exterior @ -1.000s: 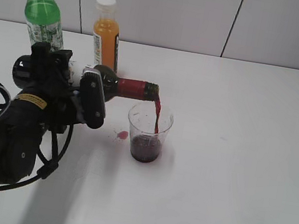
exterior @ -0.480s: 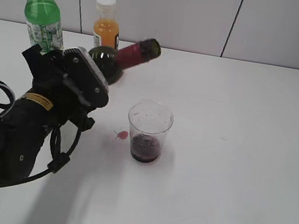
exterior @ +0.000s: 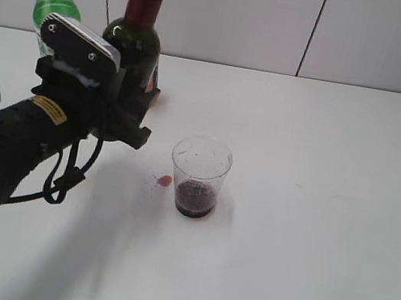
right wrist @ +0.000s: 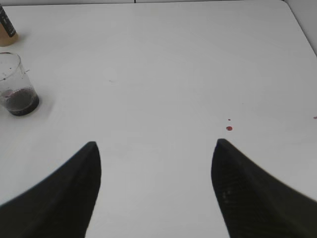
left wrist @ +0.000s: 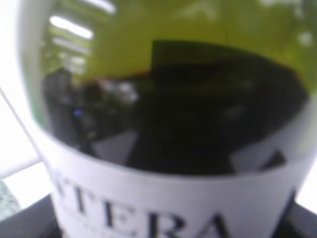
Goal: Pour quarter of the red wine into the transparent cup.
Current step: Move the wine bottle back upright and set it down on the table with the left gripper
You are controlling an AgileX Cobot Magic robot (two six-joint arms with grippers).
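While the left tool (exterior: 118,108) clamps the wine bottle (exterior: 135,37) upright above the white desk (exterior: 313,216), we see its red wine (left wrist: 188,129) filling the lower glass in the left wrist view. The transparent cup (exterior: 198,174) stands apart, right of the bottle, holding a shallow dark pool, a red drip (exterior: 165,181) just beside it. Our right tool (right wrist: 154,151) hovers spread wide, holding nothing.

Two bottles in clear sight: one wine bottle (exterior: 138,26) upper left, one green soda bottle (exterior: 52,6) beside it. Possibly a third, cut off at the right wrist view's top-left corner. One transparent cup (exterior: 198,176) mid-frame. Two black arms, one per wrist view.
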